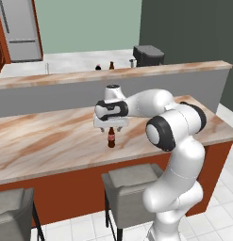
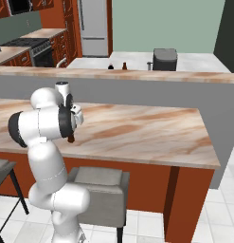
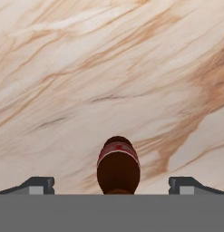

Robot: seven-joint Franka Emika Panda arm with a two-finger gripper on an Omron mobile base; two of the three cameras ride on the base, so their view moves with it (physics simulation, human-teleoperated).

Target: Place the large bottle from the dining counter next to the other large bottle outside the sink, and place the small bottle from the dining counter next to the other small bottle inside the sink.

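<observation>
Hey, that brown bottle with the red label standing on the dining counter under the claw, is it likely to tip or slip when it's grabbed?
The brown bottle stands upright, tall for its narrow base, so a sideways nudge would probably tip it. Its round, smooth-looking body may slip or turn between the fingertips, which stand wide on either side of it. It looks rigid, likely holding its shape under the claw. On the flat dining counter it would roll if toppled.

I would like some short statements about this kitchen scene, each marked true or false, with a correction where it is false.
1. The brown bottle stands upright on the dining counter. True.
2. The gripper is shut on the bottle. False: its fingertips stand wide apart on either side of the bottle, not touching.
3. A grey stool stands below the counter edge. True.
4. The bottle under the gripper is pale pink. False: it is dark brown with a red label.
</observation>
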